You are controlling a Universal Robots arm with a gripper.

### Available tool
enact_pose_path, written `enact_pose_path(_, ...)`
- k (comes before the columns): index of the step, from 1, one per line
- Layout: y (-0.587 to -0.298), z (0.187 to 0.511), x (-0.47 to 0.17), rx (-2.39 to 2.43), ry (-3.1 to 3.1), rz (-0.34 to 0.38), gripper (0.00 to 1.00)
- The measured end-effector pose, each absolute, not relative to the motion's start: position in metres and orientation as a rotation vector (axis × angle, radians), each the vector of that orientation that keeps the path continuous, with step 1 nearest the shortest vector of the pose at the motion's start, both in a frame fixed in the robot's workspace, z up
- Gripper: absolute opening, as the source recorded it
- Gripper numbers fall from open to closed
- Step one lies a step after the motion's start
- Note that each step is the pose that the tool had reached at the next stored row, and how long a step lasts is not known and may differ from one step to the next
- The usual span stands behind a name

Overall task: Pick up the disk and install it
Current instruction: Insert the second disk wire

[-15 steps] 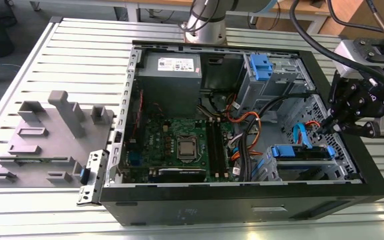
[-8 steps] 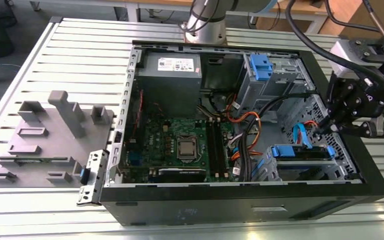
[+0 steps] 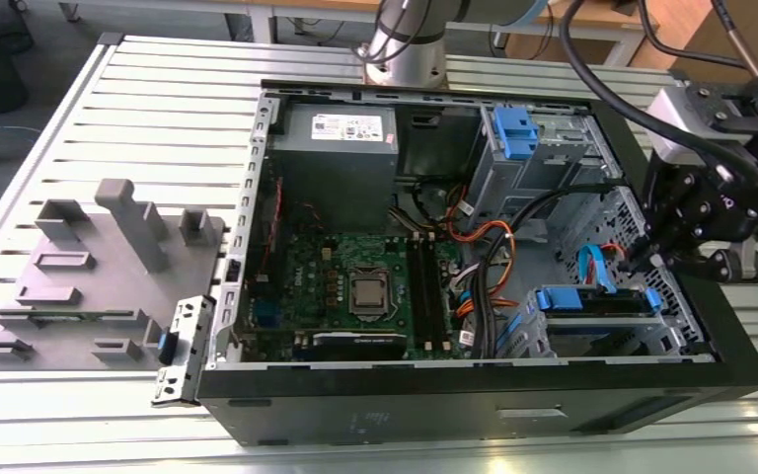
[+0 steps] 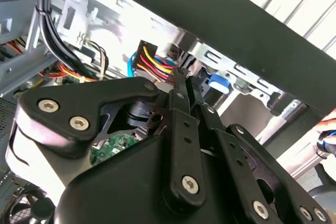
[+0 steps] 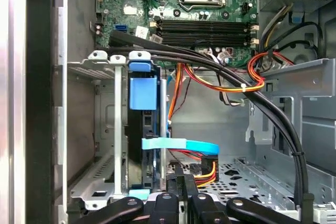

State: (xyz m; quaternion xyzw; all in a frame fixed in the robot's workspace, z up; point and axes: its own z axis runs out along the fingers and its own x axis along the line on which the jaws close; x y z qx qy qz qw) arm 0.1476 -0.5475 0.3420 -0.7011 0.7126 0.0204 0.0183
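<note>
The gripper (image 3: pixel 645 255) hangs at the open computer case (image 3: pixel 472 405), just inside the side wall that lies to the exterior view's right. In both wrist views its thin fingers (image 4: pixel 180 95) look drawn close together with nothing between them, so I judge it narrow and empty. The disk (image 3: pixel 576 298) sits in the drive cage (image 5: pixel 105 129) in the case's front corner, just beside the gripper. In the first wrist view it stands edge-on in the cage, its blue end tab facing the case's interior. A light-blue flat cable (image 5: pixel 181 144) and a bundle of coloured wires (image 5: pixel 206 170) lie in the case just beside the cage. The disk is likely stiff, fairly heavy for its size and sensitive to knocks. Its metal faces are probably slick. The blue plastic rails and end tab are the better hold, being made for handling.
</note>
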Motion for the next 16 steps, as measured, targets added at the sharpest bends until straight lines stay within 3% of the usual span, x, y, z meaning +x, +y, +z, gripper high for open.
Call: enact_pose_path(16, -0.569, 0.341, 0.142, -2.178, 2.214, 0.061, 0.16)
